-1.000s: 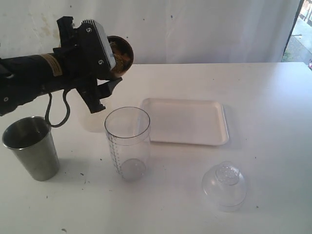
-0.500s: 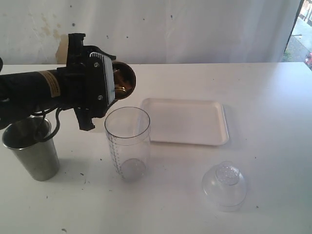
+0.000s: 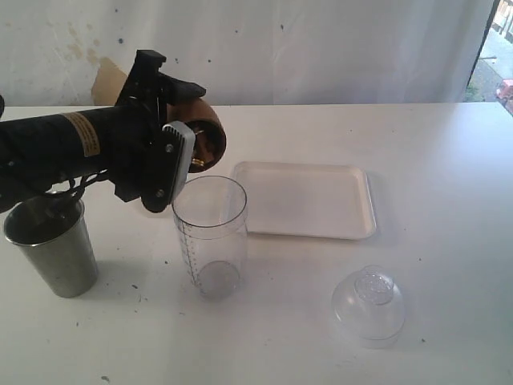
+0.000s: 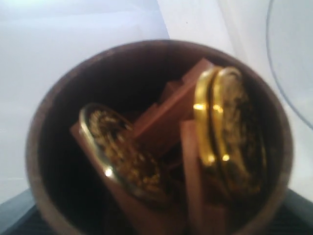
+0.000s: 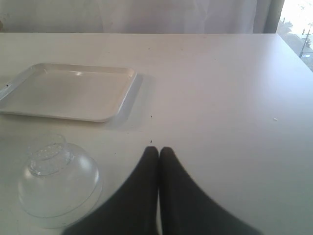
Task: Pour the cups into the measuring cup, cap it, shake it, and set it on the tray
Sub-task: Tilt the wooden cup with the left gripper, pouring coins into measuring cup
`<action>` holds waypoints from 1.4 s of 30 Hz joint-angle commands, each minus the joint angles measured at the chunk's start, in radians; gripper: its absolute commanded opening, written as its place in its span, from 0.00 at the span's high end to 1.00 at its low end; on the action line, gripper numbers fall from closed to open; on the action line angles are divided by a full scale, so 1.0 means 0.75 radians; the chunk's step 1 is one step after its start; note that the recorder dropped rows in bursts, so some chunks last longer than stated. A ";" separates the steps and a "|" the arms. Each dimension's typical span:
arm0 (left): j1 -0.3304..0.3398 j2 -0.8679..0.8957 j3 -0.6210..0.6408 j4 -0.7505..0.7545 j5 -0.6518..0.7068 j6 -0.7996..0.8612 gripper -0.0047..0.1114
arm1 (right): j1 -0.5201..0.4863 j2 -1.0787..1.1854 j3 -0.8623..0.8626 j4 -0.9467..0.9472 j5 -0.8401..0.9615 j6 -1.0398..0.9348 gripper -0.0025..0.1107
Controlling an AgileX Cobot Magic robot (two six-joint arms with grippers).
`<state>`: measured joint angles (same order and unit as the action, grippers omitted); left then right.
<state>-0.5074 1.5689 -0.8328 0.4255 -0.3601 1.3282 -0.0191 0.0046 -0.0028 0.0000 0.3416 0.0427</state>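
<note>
Gold coins (image 4: 230, 132) and brown blocks (image 4: 161, 115) lie jumbled inside the tipped cup (image 3: 204, 136). The left claw (image 3: 172, 120) pinches this cup across its wall, jaws spread wide around it, and holds it on its side just above and behind the rim of the measuring cup (image 3: 210, 228). Nothing shows falling and the measuring cup looks empty to its base, so I judge the first pour to be only beginning. The measuring cup stands upright on the bench (image 3: 449, 241) between the second cup (image 3: 52, 241), a brushed-steel tumbler whose contents I cannot make out, and the white tray (image 3: 309, 200), which lies bare just beside it. A domed clear lid (image 3: 369, 306) rests on the bench well apart from the measuring cup. The right claw (image 5: 159, 151), out of the exterior view, shows near that lid with its fingers pressed together on nothing. The measuring cup is thin clear plastic, tall and narrow, so it is probably light and easy to topple while empty, and hard pieces striking its rim could knock it over. Its smooth wall looks slippery, so the best hold is likely around mid-height, below where the lid must seat. The steel cup is stiff but tapered, so a grip may slide toward the narrow base.
</note>
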 commanded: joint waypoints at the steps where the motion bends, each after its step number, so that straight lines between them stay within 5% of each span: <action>1: -0.005 -0.014 0.000 0.044 -0.044 0.094 0.96 | 0.002 -0.006 0.004 0.000 -0.002 -0.005 0.98; 21: -0.005 -0.014 0.000 0.182 -0.050 0.091 0.96 | 0.002 -0.006 0.004 0.000 -0.002 -0.005 0.98; 33: -0.005 -0.014 0.000 0.182 -0.206 0.265 0.96 | 0.002 -0.006 0.004 0.000 -0.002 -0.005 0.98; 42: -0.005 -0.014 0.000 0.222 -0.129 0.443 0.96 | 0.002 -0.006 0.004 0.000 -0.002 -0.005 0.98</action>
<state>-0.5074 1.5689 -0.8328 0.5898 -0.4558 1.6287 -0.0191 0.0046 -0.0028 0.0000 0.3416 0.0427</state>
